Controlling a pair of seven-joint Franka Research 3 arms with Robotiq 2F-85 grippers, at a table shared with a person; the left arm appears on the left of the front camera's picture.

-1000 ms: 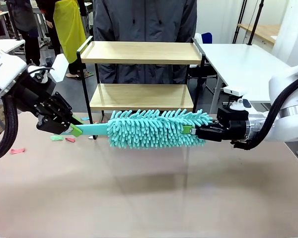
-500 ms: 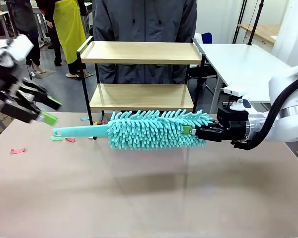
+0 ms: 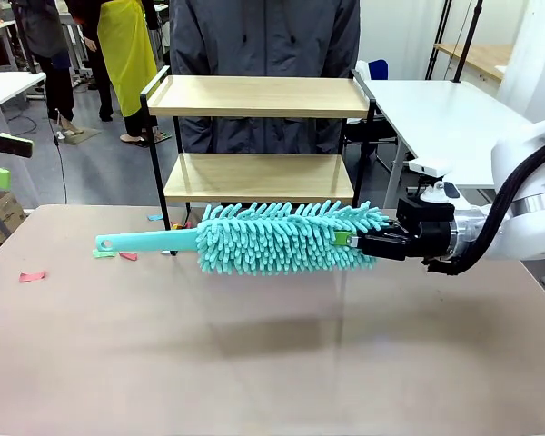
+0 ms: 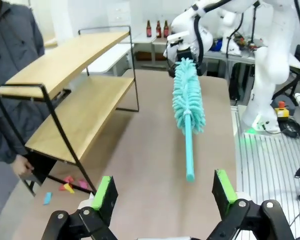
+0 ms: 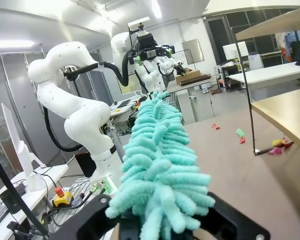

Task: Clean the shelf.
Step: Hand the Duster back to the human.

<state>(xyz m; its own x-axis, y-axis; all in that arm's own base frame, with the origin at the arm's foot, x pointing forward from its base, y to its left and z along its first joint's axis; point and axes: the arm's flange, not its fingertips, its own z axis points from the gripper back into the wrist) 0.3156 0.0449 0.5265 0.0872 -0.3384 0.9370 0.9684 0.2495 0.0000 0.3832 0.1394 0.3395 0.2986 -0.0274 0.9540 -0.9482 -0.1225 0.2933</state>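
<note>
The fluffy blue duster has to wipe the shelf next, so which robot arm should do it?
Probably the right one. The right gripper is shut on the duster at its fluffy end, just in front of the shelf. The left gripper is open, away from the handle.

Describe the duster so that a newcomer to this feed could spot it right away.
Start at the shelf, the two-tier wooden rack at the table's far edge. Just in front of it, a long tool hangs level above the brown tabletop, gripped at its fluffy end by the right gripper. That is the duster: teal chenille fringe with a bare flat handle, unlike the small paper scraps nearby.
</note>
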